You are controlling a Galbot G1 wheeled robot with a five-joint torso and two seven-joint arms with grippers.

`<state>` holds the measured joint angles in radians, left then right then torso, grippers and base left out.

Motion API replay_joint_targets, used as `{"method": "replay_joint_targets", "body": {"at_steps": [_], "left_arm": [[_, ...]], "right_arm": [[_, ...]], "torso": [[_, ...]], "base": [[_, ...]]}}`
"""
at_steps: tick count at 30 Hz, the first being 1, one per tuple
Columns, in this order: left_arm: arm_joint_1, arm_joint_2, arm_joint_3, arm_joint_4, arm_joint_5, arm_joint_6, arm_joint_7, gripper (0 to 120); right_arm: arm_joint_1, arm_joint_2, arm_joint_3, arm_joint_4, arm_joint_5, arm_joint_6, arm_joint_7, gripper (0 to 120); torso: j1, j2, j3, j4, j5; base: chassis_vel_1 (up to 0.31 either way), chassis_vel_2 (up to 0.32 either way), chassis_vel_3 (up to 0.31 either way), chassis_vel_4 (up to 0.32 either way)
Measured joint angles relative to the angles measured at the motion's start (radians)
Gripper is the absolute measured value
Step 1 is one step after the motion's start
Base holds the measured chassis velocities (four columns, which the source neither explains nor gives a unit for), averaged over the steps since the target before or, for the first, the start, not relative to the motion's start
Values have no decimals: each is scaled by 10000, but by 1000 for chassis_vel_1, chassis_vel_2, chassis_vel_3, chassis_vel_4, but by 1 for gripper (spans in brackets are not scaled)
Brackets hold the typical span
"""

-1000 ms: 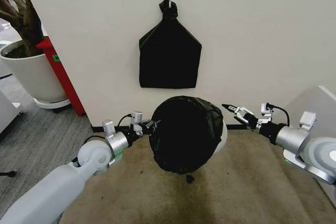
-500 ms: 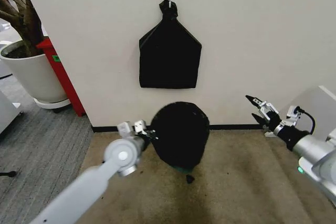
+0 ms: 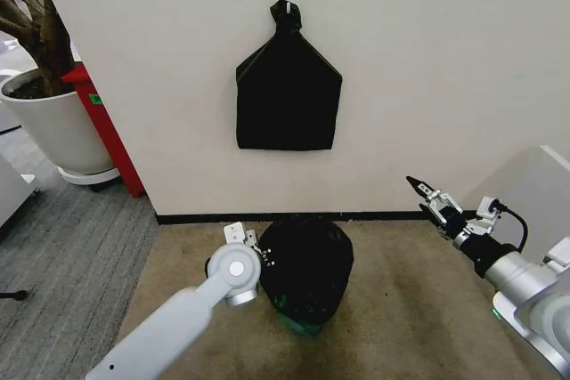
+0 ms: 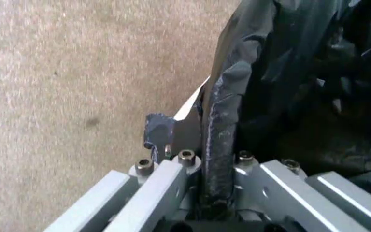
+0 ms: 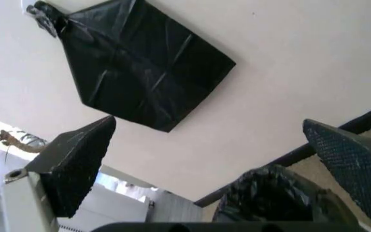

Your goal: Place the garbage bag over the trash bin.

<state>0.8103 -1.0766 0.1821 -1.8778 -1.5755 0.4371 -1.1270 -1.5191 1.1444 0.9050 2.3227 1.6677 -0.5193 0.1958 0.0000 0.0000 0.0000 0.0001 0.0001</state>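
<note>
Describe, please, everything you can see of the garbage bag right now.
The garbage bag is thin, glossy black plastic, crinkled all over. It is drawn over the trash bin, hiding nearly all of it; just a greenish sliver peeks out at the bottom. The covered bin sits on the tan carpet near the wall's black baseboard. The left claw is shut on a bunched fold at the bag's edge. The right claw hangs open, apart from it.

Head cam looks forward-down at the garbage bag [image 3: 305, 267] and wall. Left wrist cam sits right against the bag [image 4: 289, 77], facing carpet [image 4: 76, 82]. Right wrist cam stands off, tilted up at the wall; shares the bag [image 5: 269, 195] with the head cam.
</note>
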Motion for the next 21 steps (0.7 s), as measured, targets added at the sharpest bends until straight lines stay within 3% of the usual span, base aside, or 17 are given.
{"method": "replay_joint_targets", "body": {"at_steps": [12,21], "left_arm": [[208,-54,-406,96,-347,96,540,0],[353,30,-493,461,282,319,1291,0]], "right_arm": [[216,-48,-504,152,-185,106,242,100],[297,-46,-751,146,-237,182,437,100]], "torso": [[0,0,0,-1,-3],[0,0,0,0,0]], "base": [[0,0,0,0],[0,0,0,0]]}}
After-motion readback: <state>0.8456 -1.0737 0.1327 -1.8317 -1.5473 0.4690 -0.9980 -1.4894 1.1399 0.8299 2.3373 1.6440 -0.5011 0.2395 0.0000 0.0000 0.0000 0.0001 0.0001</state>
